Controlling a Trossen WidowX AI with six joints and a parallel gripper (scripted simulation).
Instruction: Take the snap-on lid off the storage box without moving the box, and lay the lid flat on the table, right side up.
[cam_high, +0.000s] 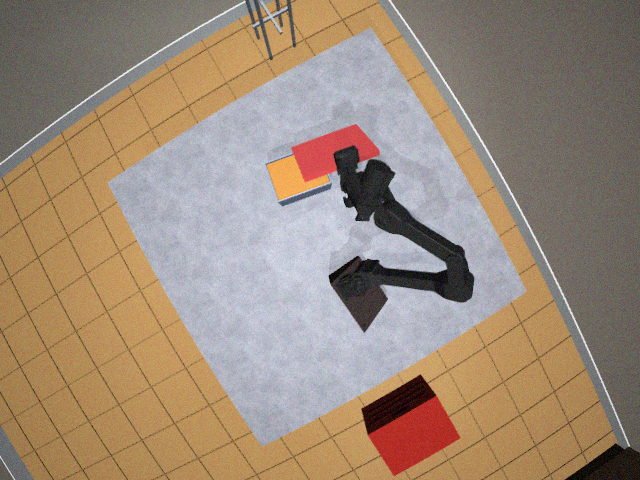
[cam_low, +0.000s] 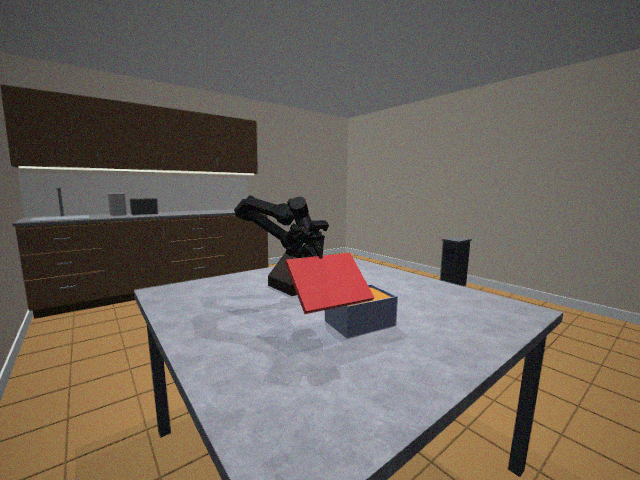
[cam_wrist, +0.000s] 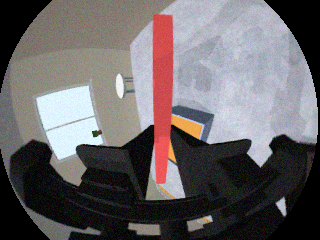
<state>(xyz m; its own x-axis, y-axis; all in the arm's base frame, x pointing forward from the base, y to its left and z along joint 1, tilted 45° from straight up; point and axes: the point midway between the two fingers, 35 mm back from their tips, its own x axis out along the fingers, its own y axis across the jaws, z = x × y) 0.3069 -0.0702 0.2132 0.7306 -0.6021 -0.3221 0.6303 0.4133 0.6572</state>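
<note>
From the exterior, left of the box, my black tool (cam_high: 343, 167) (cam_low: 320, 255) (cam_wrist: 162, 128) grips the flat red rectangular lid (cam_high: 320, 152) (cam_low: 330, 284) (cam_wrist: 163, 75) by its upper edge, tilted and off the surface (cam_high: 206, 232) (cam_low: 310, 408) (cam_wrist: 245, 65); rightward, the blue-grey, orange-interior storage box (cam_high: 306, 194) (cam_low: 368, 316) (cam_wrist: 196, 113) stands uncovered, upright.
</note>
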